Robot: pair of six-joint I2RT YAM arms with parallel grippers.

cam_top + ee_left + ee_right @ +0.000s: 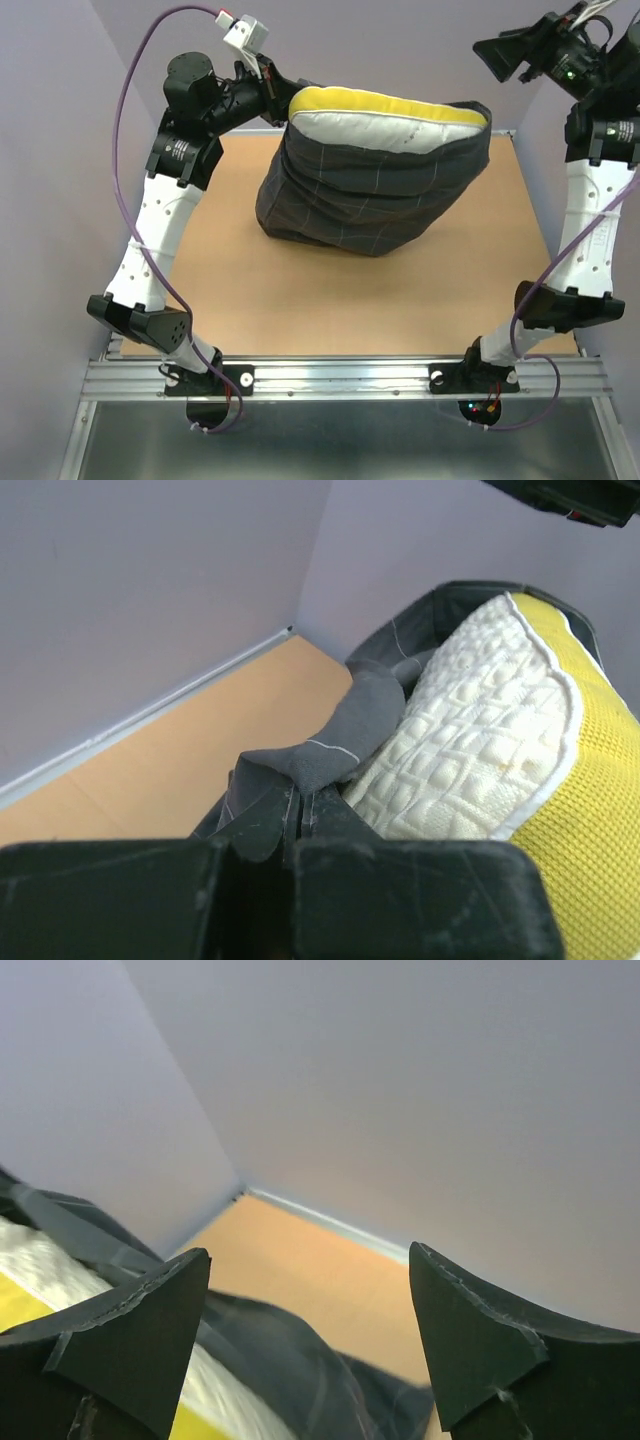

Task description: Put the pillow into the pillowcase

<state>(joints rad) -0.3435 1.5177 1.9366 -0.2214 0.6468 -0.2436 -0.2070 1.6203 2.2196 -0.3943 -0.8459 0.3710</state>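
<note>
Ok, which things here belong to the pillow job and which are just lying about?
Job: pillow, pillowcase, left gripper shut on the pillowcase, right gripper open.
Just there: table, walls.

A tan desk [300, 300] sits boxed by pale lavender walls [60, 120], a light strip [150, 712] along their foot. At its near edge runs a ribbed aluminium rail [340, 378], grey sheet metal [330, 445] just beside
</note>
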